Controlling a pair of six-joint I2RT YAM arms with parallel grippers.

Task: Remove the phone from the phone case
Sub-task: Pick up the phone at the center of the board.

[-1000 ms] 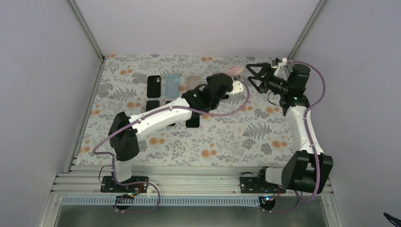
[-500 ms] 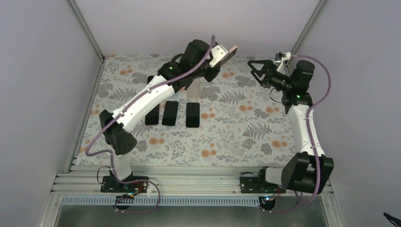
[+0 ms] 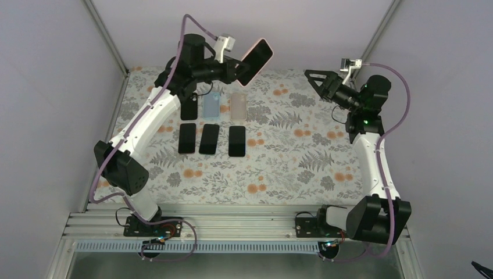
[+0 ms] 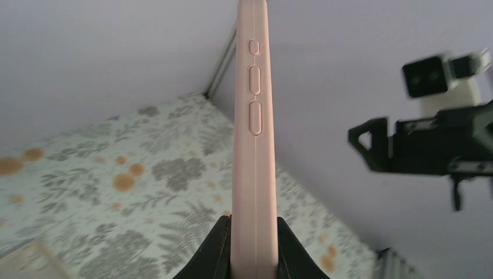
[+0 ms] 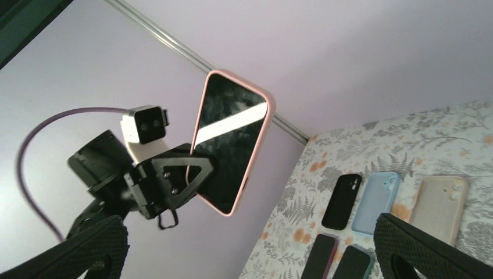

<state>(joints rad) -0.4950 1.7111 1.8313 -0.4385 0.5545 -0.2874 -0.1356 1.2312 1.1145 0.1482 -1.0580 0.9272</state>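
You hold the black-screened phone (image 5: pixel 228 139), inside its pink rubbery case (image 4: pixel 254 151), aloft over the floral surface (image 3: pixel 279 168), pinched in your left pincer (image 4: pixel 254 247); your spread right pincer (image 3: pixel 314 84) should next close in to peel the case.

Left arm (image 3: pixel 152 110) swung up and leftward, pink-cased phone (image 3: pixel 254 61) raised high; right arm (image 3: pixel 372 152) rose slightly.

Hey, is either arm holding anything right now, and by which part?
The left gripper clamps the pink-cased phone by one end, pressing its front and back. The right gripper is open, holding nothing.
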